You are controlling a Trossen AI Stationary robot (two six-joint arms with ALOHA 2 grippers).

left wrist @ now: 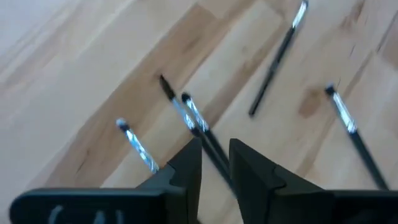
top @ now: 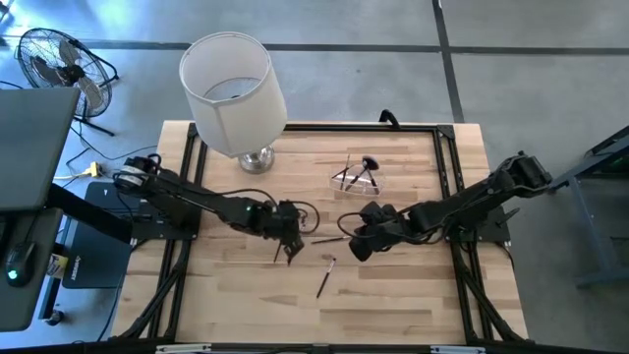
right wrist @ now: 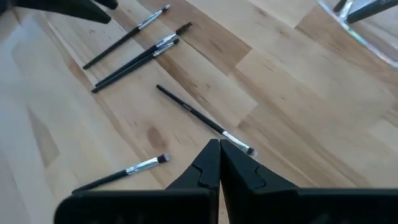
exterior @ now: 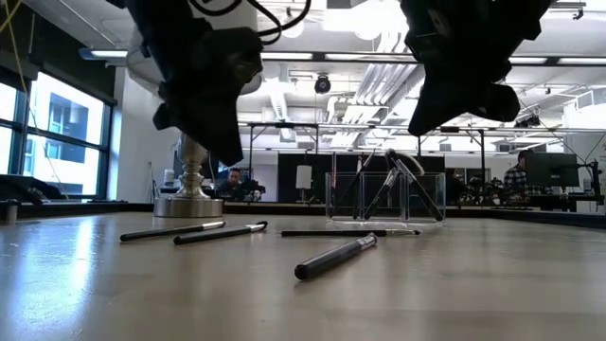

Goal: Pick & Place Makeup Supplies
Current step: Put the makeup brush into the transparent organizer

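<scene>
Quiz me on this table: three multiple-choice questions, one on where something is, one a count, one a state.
1. In the high view, where is the clear container?
A. right of the lamp base
B. left of it
C. in a gripper

2. How many loose brushes does the right wrist view show on the wood?
A. two
B. five
C. nine

3. How are the right gripper jaws?
A. wide open
B. shut on a brush
C. shut, empty

Key: 1 A, it stands apart to the base's right. 2 B, five lie there, two of them side by side. 3 C, the jaws meet with nothing between them.
</scene>
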